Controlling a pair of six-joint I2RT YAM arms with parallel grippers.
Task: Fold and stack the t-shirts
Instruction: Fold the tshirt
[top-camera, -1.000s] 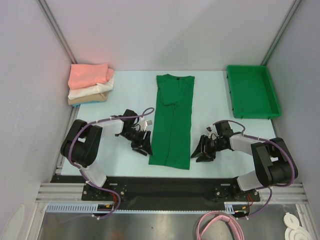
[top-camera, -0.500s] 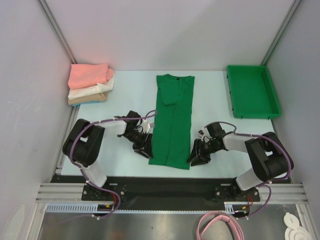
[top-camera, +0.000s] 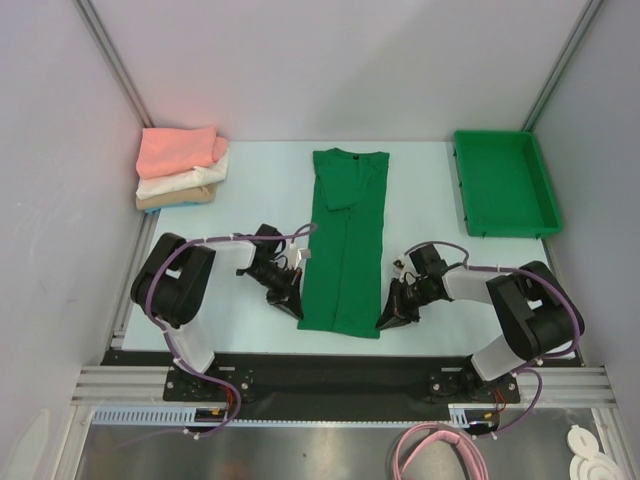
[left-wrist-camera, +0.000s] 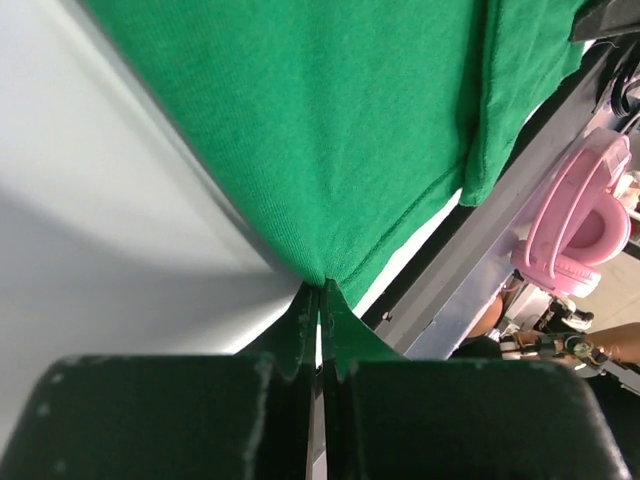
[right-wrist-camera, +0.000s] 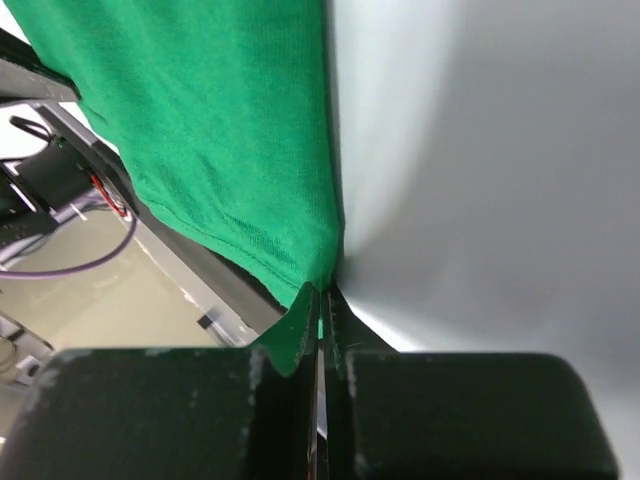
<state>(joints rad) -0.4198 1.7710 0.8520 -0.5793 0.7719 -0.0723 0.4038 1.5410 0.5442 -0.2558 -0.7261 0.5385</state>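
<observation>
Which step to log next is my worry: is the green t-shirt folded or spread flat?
Partly folded: the green t-shirt lies as a long narrow strip, sides folded inward.

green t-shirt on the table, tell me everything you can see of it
The green t-shirt is plain knit cloth, folded lengthwise into a narrow strip, collar at the far end, one sleeve folded inward. It lies along the middle of the table. The left gripper and right gripper pinch its near hem corners.
</observation>
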